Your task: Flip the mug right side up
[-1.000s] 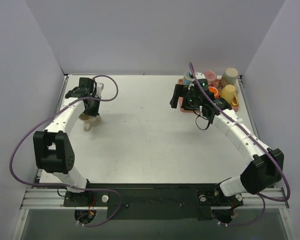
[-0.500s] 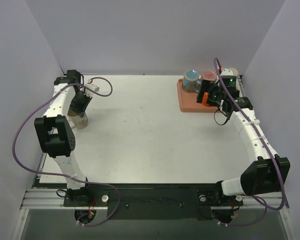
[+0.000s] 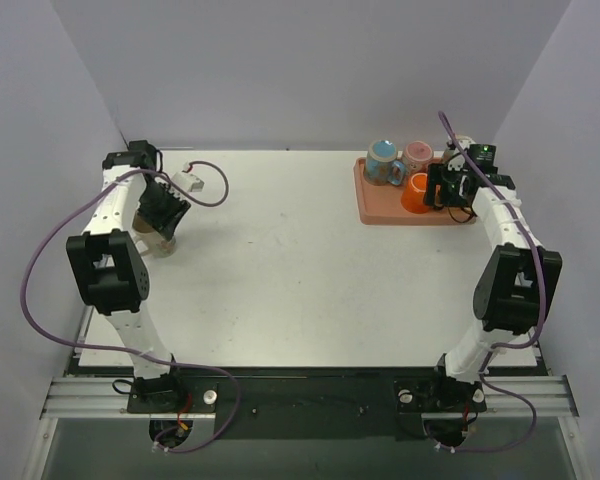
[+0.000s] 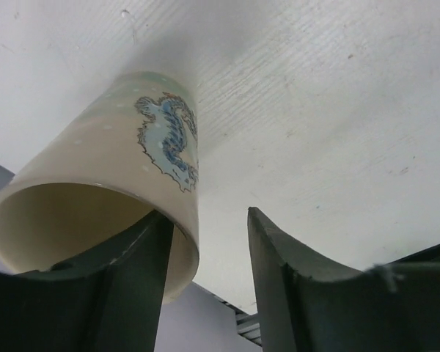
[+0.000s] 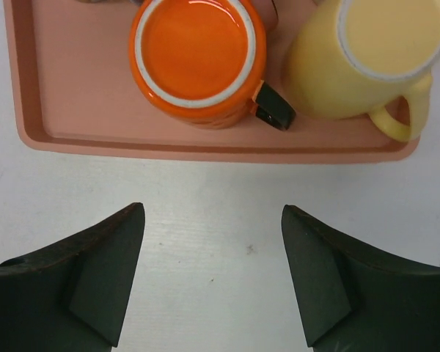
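Note:
The beige mug [image 4: 110,169] with a blue drawing stands on the table at the far left, its mouth facing up toward my left wrist camera. It also shows from above as the mug [image 3: 158,243]. My left gripper [image 4: 205,220] is open. One finger is inside the mouth and the other is outside, with a clear gap to the wall. From above, the left gripper [image 3: 164,213] hangs right over the mug. My right gripper [image 5: 213,213] is open over bare table just in front of the pink tray [image 5: 205,143], and holds nothing. It shows from above as the right gripper [image 3: 450,190].
The tray [image 3: 378,208] at the back right holds an orange mug [image 5: 194,55] with a black handle, a yellow mug [image 5: 359,59], a blue mug [image 3: 384,160] and a pink mug [image 3: 417,155]. A white connector [image 3: 191,181] on a purple cable lies near the left arm.
My left gripper brought the mug from a tilt to standing on the table, then opened. The right arm swung right toward the tray's right end, and its jaws narrowed a little.

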Tool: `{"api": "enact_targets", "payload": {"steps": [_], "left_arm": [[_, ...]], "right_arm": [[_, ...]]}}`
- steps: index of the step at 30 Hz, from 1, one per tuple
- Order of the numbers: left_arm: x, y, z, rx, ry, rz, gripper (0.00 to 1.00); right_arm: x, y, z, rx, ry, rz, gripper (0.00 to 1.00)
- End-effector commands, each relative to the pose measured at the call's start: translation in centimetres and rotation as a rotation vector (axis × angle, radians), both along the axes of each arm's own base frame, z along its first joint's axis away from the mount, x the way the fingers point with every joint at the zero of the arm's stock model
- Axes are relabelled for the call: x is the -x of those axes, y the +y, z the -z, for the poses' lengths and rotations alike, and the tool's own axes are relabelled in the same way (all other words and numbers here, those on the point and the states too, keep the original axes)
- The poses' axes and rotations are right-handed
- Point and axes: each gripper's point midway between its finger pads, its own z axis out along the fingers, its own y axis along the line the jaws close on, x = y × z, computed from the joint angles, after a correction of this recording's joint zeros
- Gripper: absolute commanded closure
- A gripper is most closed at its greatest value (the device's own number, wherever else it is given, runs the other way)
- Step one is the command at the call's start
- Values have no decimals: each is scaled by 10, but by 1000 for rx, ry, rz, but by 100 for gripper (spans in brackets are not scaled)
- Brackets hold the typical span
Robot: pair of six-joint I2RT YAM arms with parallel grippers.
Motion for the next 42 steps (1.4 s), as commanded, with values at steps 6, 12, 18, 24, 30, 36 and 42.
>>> {"api": "enact_targets", "payload": {"steps": [6, 12, 18, 24, 30, 36, 42], "left_arm": [[3, -12, -86, 39, -231, 140, 39], [7, -48, -147, 176, -432, 191, 39], [14, -104, -180, 371, -589, 260, 36], [9, -124, -196, 486, -642, 238, 36], [6, -122, -193, 479, -632, 224, 36], [3, -121, -190, 467, -635, 228, 36], [7, -123, -182, 475, -611, 235, 36]], "right_arm": [[-43, -11, -3, 77, -58, -296, 31], [-51, -18, 6, 167, -23, -414, 41], [-46, -28, 22, 258, 71, -527, 55], [-56, -34, 37, 324, 127, -582, 59], [-60, -18, 53, 373, 181, -665, 65], [-43, 18, 60, 363, 216, -766, 69], [-64, 19, 65, 310, 173, -633, 61]]}}
